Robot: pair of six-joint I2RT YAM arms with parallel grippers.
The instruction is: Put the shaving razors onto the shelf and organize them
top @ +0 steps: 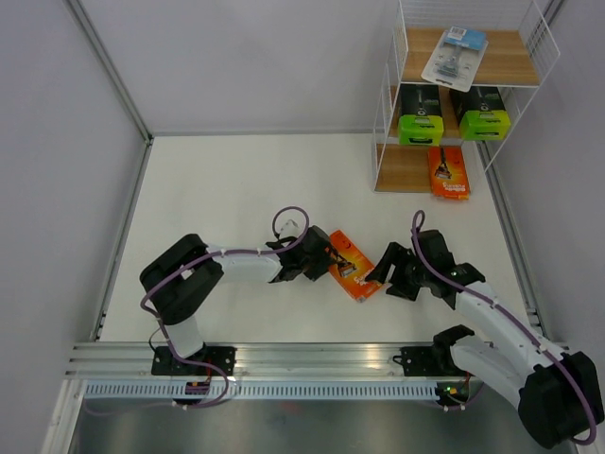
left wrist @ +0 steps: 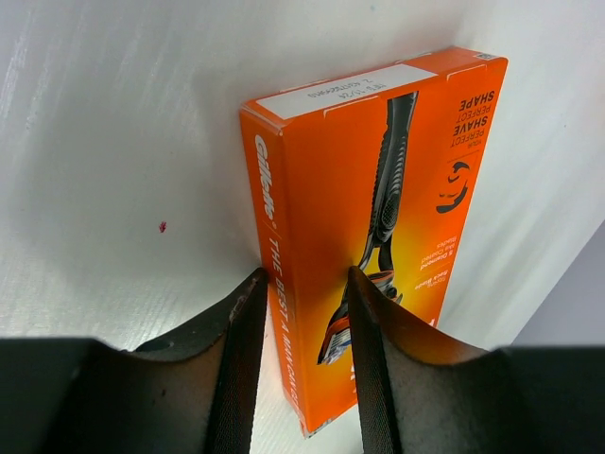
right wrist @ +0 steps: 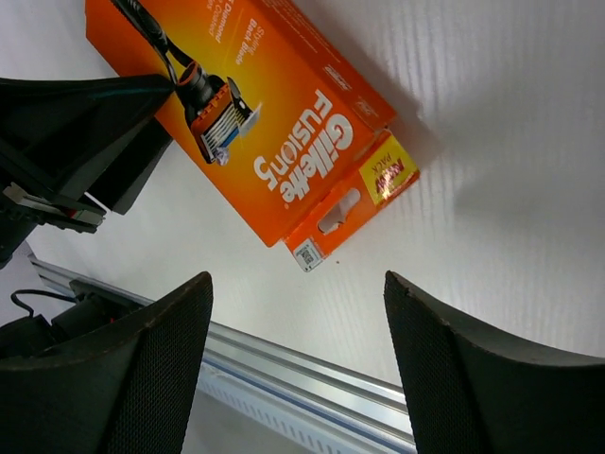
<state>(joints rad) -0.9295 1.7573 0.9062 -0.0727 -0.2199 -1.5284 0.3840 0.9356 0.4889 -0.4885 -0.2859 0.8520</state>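
One orange Gillette Fusion5 pack (top: 352, 266) is not yet on the shelf (top: 515, 66); it lies on the counter (top: 236, 180) between your two end effectors. The left end effector (left wrist: 304, 284) has its fingers drawn narrow across the thin side of the pack's long edge, one against the back and one over the printed face. They look to be in contact, but you cannot tell from these views whether the pack is off the counter. The right end effector (right wrist: 298, 279) is spread wide and carries nothing, with the pack's yellow-labelled end just beyond its fingertips.

The shelf stands well ahead and to the right of the left end effector, on the right arm's side, so a handover looks sensible. Hold the pack steady, bring the right fingers around the free end across its thin dimension, and close firmly before the left lets go. A grip at one end leaves a long lever, so move slowly.

Aim for the bottom tier beside the other orange pack (top: 448, 172). The blister pack (top: 457, 52) has the top tier and the black-and-green boxes (top: 421, 123) the middle. Enter low and keep clear of the wire frame.
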